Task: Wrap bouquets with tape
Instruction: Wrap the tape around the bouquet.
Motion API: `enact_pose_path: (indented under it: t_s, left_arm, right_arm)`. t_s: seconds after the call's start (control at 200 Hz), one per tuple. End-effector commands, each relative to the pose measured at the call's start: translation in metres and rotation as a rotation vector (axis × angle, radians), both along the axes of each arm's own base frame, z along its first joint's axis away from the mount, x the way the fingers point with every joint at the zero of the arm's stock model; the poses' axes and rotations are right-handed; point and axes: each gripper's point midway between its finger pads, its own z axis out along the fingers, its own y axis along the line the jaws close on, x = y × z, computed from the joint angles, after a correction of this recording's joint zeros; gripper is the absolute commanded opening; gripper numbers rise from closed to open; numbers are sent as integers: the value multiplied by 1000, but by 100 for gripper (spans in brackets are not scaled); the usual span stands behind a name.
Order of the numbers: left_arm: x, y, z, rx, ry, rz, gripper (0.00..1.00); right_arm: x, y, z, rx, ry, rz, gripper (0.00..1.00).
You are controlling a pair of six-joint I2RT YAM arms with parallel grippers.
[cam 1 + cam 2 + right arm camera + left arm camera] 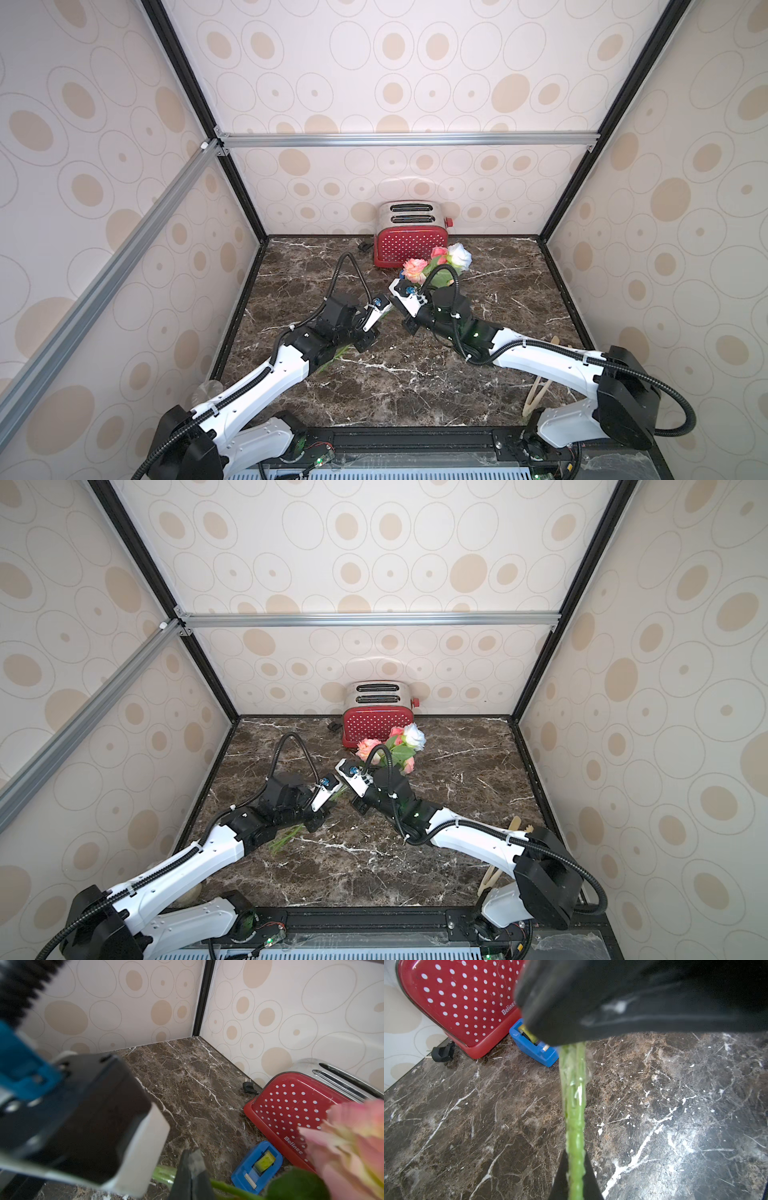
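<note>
You have both hands on the bouquet (440, 266): your left hand (575, 1160) is closed on the green stems (574, 1109) toward their cut ends, its two dark fingers pinching the bundle from either side, and your right hand (192, 1157) is clamped on the same stems further up, just below the leaves. In both top views the two hands sit close together over the middle of the bench (415, 386), wrists angled toward each other. The loose stem ends poke out beneath your left forearm, while the pink-peach blooms and the pale rose (413, 734) fan out past your right wrist, near the front of the red polka-dot toaster (374, 725). Between the hands, the left wrist view shows a glossy clear film clinging around the stems. The tape dispenser (257, 1164) — blue, with a yellowish roll in it — stands on the bench just beside the toaster's base, apart from both hands
</note>
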Motion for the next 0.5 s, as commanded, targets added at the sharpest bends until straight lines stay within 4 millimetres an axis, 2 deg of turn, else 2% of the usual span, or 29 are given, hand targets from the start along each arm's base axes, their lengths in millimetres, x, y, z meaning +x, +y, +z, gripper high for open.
enact_pose_path:
  t_s: [0.0, 0.095, 0.145, 0.2, 0.24, 0.37, 0.49]
  left_arm:
    - [-13, -10, 2, -1, -18, -100, 0]
    - [-17, -12, 0, -2, -7, -123, 0]
    - [-18, -13, -1, -3, -4, -128, 0]
    - [-18, -13, -1, -4, -2, -130, 0]
    - [-18, -13, -1, -5, -4, -132, 0]
    - [-18, -13, -1, -7, -9, -127, 0]
    - [-20, -13, -3, -8, -2, -132, 0]
  right_arm:
    - [6, 8, 21, 46, -8, -10, 2]
    - [7, 12, 22, 34, 4, -3, 9]
    - [9, 13, 21, 23, 10, -9, 16]
    - [13, 12, 22, 15, 15, -33, 36]
    - [17, 10, 24, 10, 13, -56, 43]
    - [25, 5, 30, -15, -11, -102, 52]
    - [34, 1, 41, -40, -52, -149, 55]
